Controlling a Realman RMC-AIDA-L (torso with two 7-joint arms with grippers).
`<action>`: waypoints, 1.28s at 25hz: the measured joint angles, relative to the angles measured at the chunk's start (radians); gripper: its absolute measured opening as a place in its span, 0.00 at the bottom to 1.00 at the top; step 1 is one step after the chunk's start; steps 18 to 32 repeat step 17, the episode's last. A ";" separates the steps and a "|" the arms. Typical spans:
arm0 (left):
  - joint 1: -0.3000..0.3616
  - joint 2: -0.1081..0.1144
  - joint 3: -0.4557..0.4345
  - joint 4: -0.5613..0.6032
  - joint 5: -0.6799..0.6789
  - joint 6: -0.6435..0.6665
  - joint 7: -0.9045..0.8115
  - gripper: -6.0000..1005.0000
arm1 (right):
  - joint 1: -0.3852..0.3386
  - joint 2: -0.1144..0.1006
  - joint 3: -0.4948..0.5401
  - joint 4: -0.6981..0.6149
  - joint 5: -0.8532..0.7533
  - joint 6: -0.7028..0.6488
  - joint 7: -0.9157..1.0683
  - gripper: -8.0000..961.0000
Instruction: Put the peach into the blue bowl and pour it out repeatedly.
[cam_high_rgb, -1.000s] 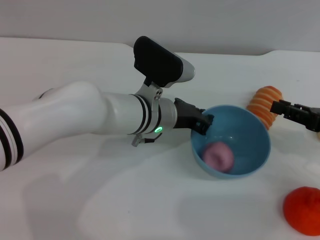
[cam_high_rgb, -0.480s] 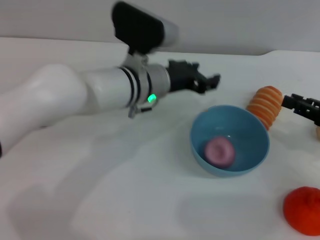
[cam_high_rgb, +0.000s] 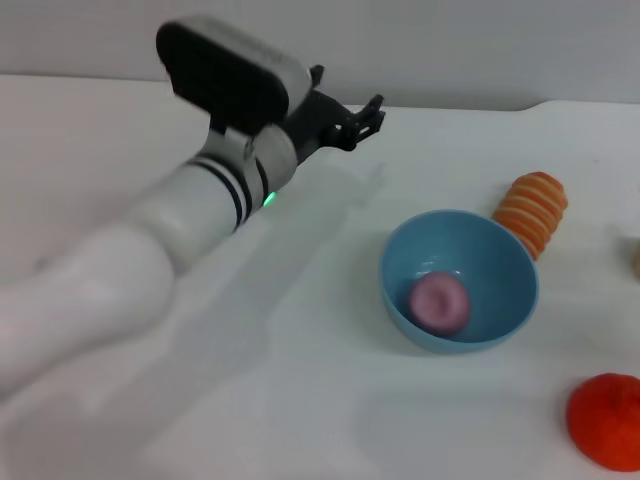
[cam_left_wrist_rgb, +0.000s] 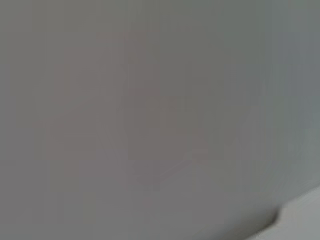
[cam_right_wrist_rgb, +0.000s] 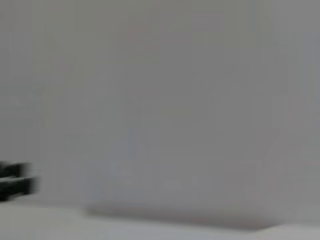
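Resting in the blue bowl (cam_high_rgb: 460, 282) on the bench (cam_high_rgb: 300, 400), the peach (cam_high_rgb: 439, 303) awaits pouring, we judge, our left claw (cam_high_rgb: 350, 118) raised well clear, empty, its fingers apart.

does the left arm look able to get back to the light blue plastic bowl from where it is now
Probably yes. The left gripper hangs raised, away from the light blue plastic bowl, with only bare white table between; the pale pink peach sits inside.

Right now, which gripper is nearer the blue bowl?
Left. The left gripper is raised, up and back-left of the blue bowl, holding nothing. The right gripper is out of the head view.
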 joint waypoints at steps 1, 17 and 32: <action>0.009 -0.002 0.075 -0.016 0.000 -0.121 -0.006 0.63 | 0.000 0.000 0.000 0.000 0.000 0.000 0.000 0.54; 0.016 -0.011 0.445 -0.206 0.001 -0.580 -0.340 0.83 | -0.035 0.003 0.042 0.455 0.559 -0.038 -0.630 0.64; 0.016 -0.011 0.445 -0.206 0.001 -0.580 -0.340 0.83 | -0.035 0.003 0.042 0.455 0.559 -0.038 -0.630 0.64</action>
